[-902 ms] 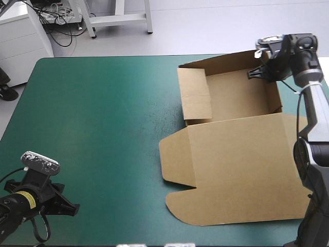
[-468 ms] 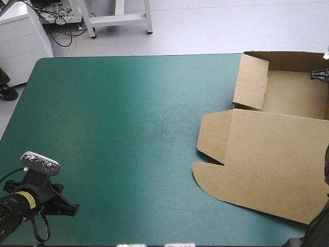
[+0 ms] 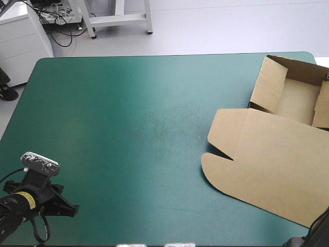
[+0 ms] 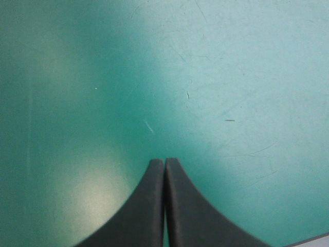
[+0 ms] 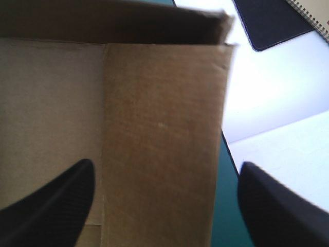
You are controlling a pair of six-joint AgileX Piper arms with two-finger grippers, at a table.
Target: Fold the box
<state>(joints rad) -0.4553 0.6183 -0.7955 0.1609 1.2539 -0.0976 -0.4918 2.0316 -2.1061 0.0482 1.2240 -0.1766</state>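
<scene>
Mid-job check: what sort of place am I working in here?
Probably a robot test bench in a lab or workshop: a table with a teal-green cover, a brown box at its right edge with walls raised and lid flat, and the left pincer shut over bare cover.

The box [image 3: 272,159] is cut off rightward, perhaps overhanging the table [image 3: 103,128]

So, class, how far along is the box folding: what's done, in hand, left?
Done: the box stands as an open tray, walls raised. In hand: the right gripper is open around one wall; the left gripper is shut over bare teal-green cover. Left: the lid lies flat, untucked.
</scene>
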